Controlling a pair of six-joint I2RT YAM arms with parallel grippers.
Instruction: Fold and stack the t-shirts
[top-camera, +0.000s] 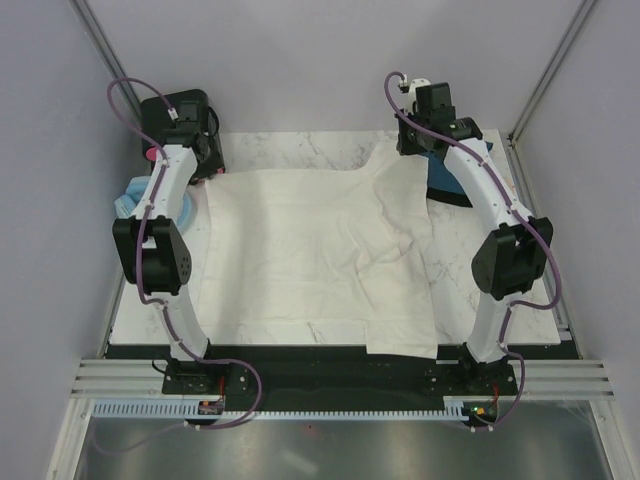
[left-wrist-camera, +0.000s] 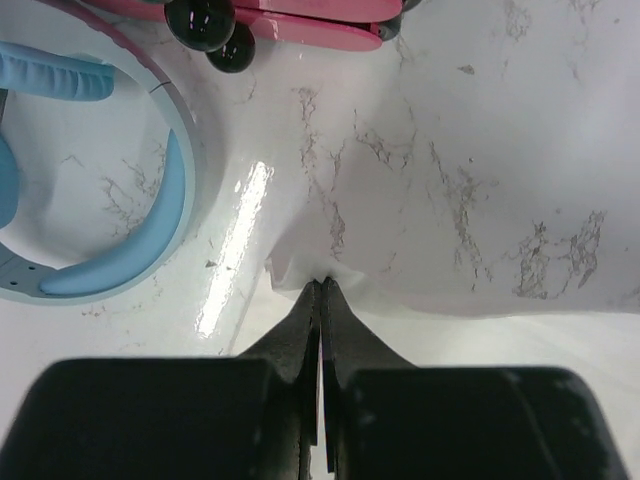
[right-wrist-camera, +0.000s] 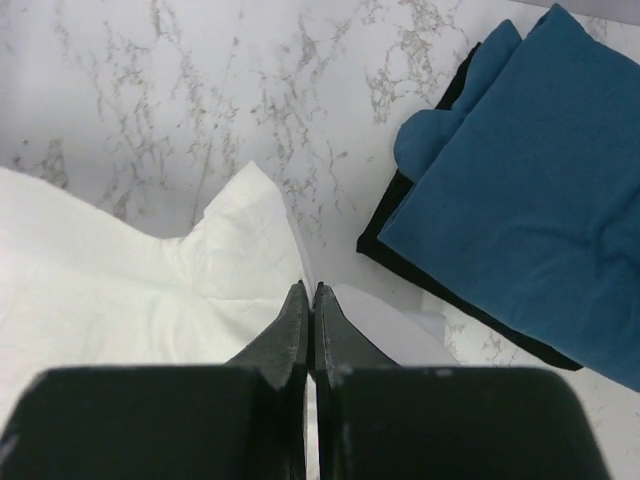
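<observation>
The cream-white t-shirt (top-camera: 320, 250) lies spread across the marble table, with one flap hanging over the near edge. My left gripper (top-camera: 212, 172) is at its far left corner, and in the left wrist view the left gripper (left-wrist-camera: 322, 283) is shut on a raised edge of the white shirt (left-wrist-camera: 450, 300). At the far right corner my right gripper (top-camera: 412, 152) is also shut; the wrist view shows the right gripper (right-wrist-camera: 310, 288) pinching a fold of the white shirt (right-wrist-camera: 120, 270). The dark teal-blue t-shirt (right-wrist-camera: 530, 170) lies folded just right of it, also visible from above (top-camera: 447, 180).
A pale blue padded ring (left-wrist-camera: 150, 225) lies left of the left gripper, at the table's left edge (top-camera: 130, 198). A black object with pink parts and black knobs (left-wrist-camera: 300, 18) stands just beyond it. A dark layer (right-wrist-camera: 400, 255) shows under the teal shirt. Grey walls enclose the table.
</observation>
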